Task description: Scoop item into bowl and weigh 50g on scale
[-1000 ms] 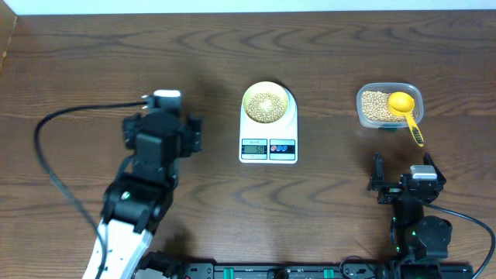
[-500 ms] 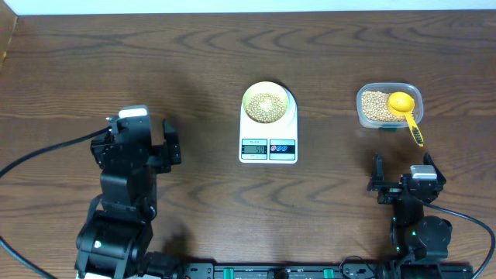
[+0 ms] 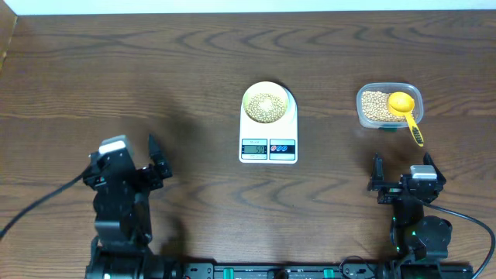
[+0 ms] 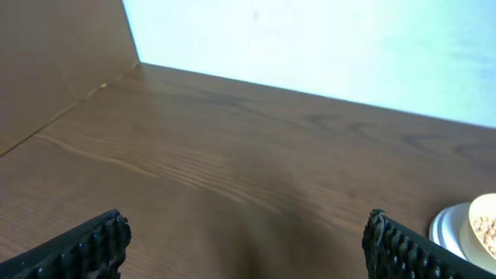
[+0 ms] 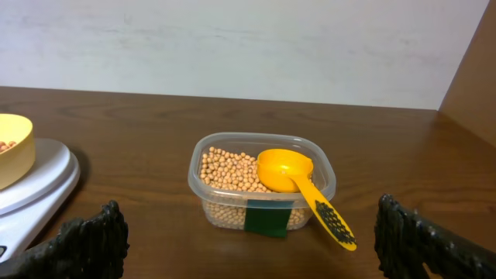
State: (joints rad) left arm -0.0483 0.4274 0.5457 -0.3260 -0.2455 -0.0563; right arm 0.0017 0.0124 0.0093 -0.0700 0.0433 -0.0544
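A: Beans (image 3: 266, 105) where?

B: Heaped in the pale-yellow bowl (image 3: 246, 99), seated on the 12 o'clock half of the white scale (image 3: 291, 130), in the middle of the tabletop (image 3: 194, 62). More of the same in the clear tub (image 3: 363, 118), out at 3 o'clock from the scale and well apart from it.

A: And the yellow scoop (image 3: 403, 104)?

B: Resting cup-up in the tub on top of the beans, handle hanging over the rim toward 5 o'clock. Touched by neither gripper.

A: Reading on the display (image 3: 255, 147)?

B: Lit, at the scale's 6 o'clock edge, beside two coloured buttons (image 3: 282, 147). Digits too small to read for certain, so no confirming fifty grams.

A: Grippers?

B: Left gripper (image 3: 158, 157) at about 8 o'clock from the scale, well apart, jaws spread wide and empty. Only bare wood in its wrist view, plus a sliver of scale and bowl at the right edge. Right gripper (image 3: 403, 166) at about 4 o'clock from the scale, at 6 o'clock from the tub, likewise spread and holding nothing, facing tub and scoop.

A: So how far along?

B: Probably at or near the end. Scooping seemingly done, bowl loaded and on the scale, scoop parked. Left, at most: checking the number and, if short or over, a small correction with the scoop.
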